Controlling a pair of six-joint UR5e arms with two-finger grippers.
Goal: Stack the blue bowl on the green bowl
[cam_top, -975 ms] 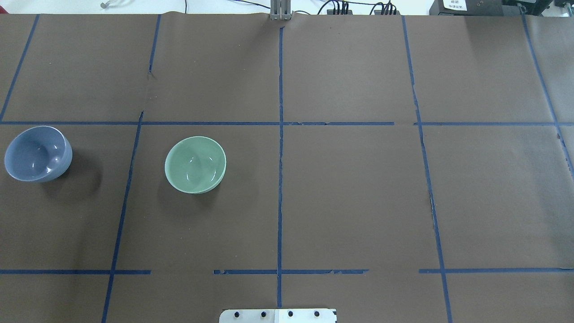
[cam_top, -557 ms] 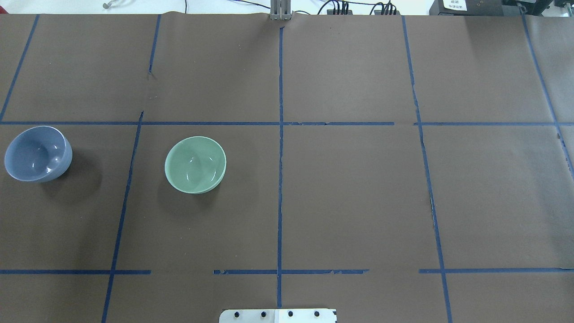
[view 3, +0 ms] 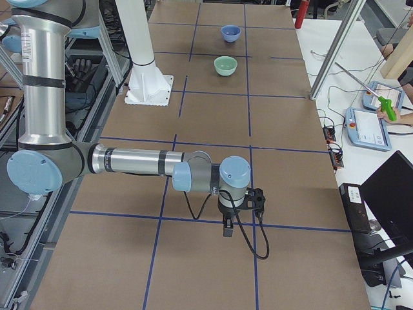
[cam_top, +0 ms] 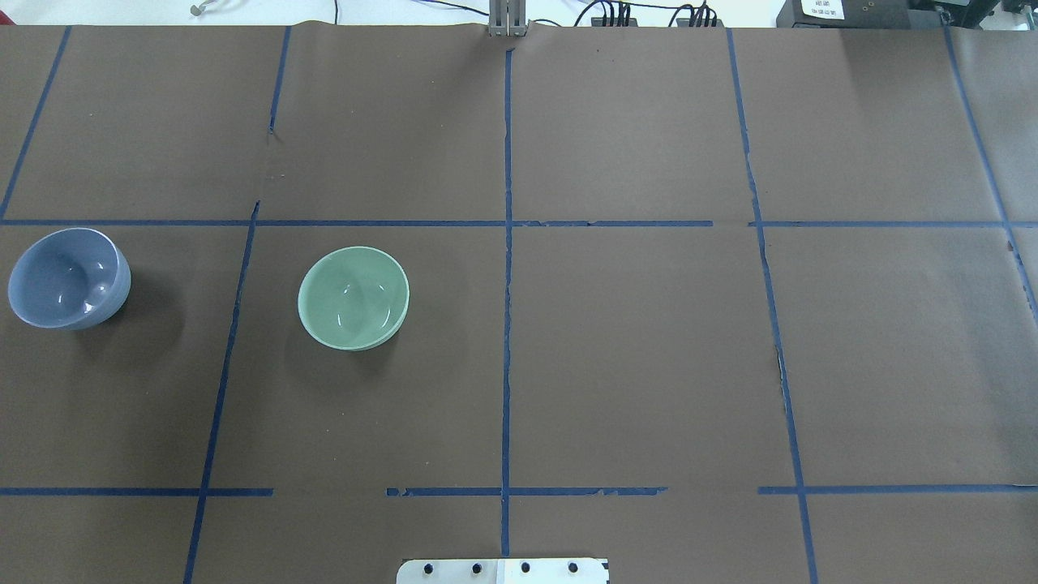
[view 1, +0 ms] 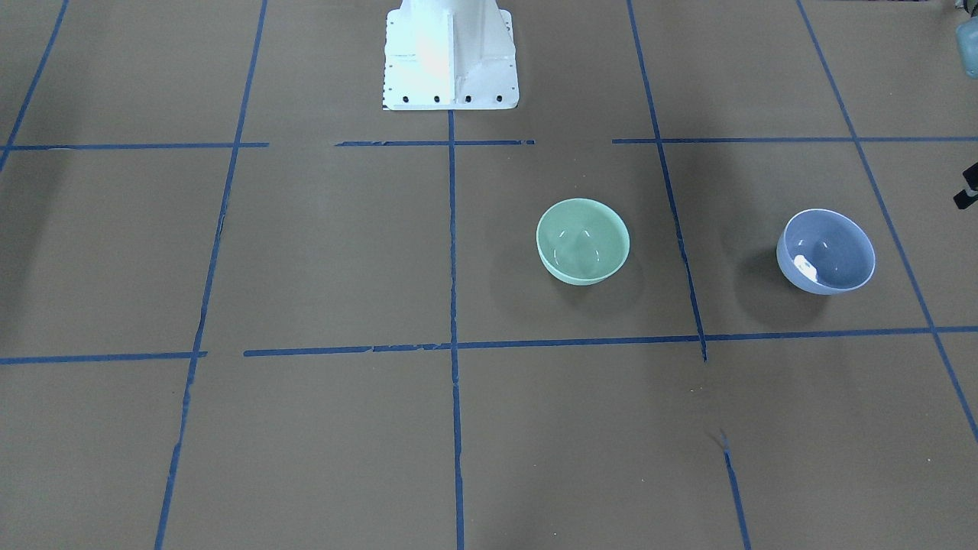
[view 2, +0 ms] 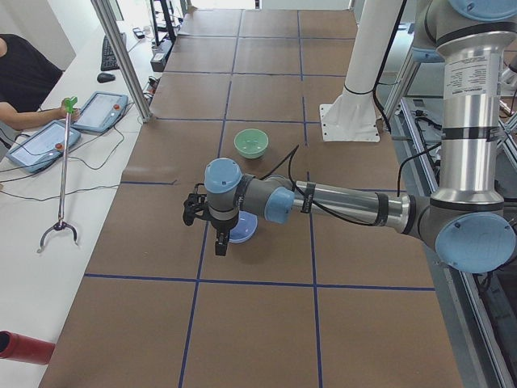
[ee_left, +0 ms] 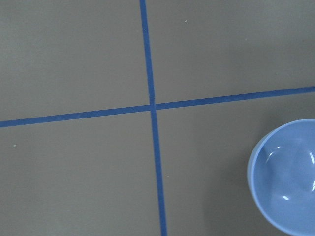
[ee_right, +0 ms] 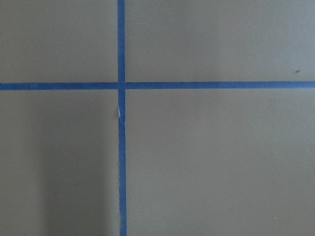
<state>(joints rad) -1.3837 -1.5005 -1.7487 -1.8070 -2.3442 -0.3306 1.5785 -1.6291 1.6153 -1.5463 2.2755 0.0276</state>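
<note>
Surveying the taped table (cam_top: 632, 365)
We saw the blue bowl (cam_top: 69, 278) upright at nine o'clock from the green bowl (cam_top: 353, 298), well apart overhead; whether the left gripper (view 2: 191, 212) or right gripper (view 3: 257, 197) stood open, we could not tell.

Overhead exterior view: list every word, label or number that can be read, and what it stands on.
Too small to read: printed lines on the white label on the black box at the far right edge.
No text on the round periwinkle-blue bowl or the round mint-green bowl.
</note>
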